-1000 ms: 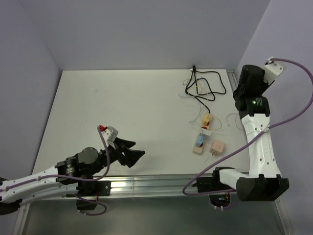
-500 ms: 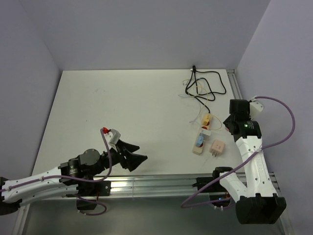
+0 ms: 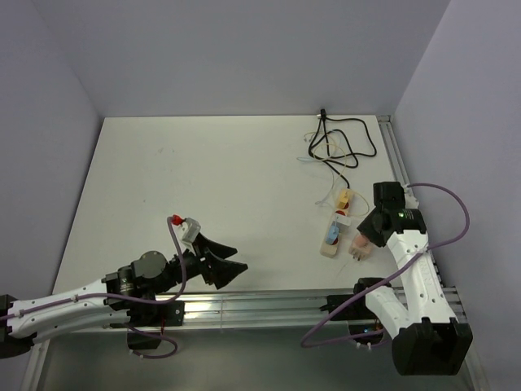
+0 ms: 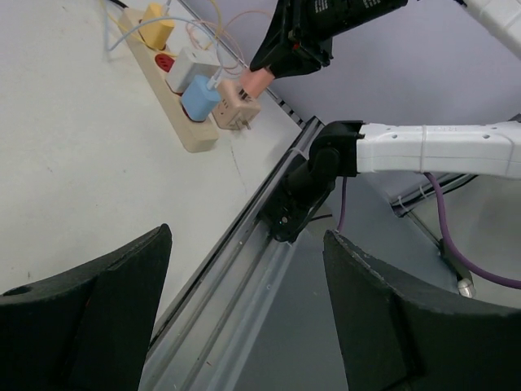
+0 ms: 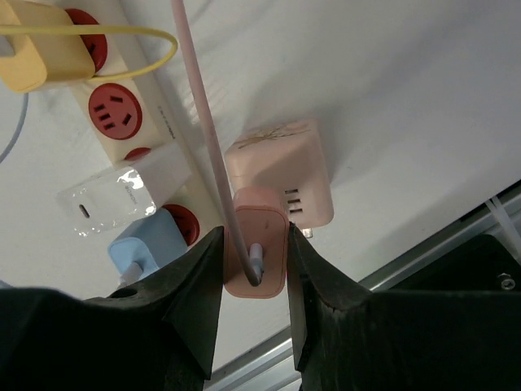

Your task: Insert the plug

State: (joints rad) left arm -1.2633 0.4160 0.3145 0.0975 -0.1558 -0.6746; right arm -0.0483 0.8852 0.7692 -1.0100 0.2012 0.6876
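My right gripper (image 5: 254, 262) is shut on a small pink plug (image 5: 259, 232) with a pink cable running out of its back. It hangs just above a larger pink adapter (image 5: 281, 167) that lies on the table beside the cream power strip (image 5: 122, 114). The strip has red sockets and carries a yellow plug (image 5: 41, 45), a white charger (image 5: 106, 199) and a blue charger (image 5: 151, 240). In the top view the right gripper (image 3: 364, 238) is at the strip's (image 3: 334, 236) near right end. My left gripper (image 3: 232, 267) is open and holds nothing, well left of the strip.
A black cable (image 3: 342, 134) lies coiled at the back right of the white table (image 3: 203, 179). A metal rail (image 3: 269, 305) runs along the near edge. Grey walls close in the left, back and right sides.
The right arm has swung down from the back right corner to the pink adapter beside the strip, carrying the pink plug. The left gripper has drifted slightly right and nearer.
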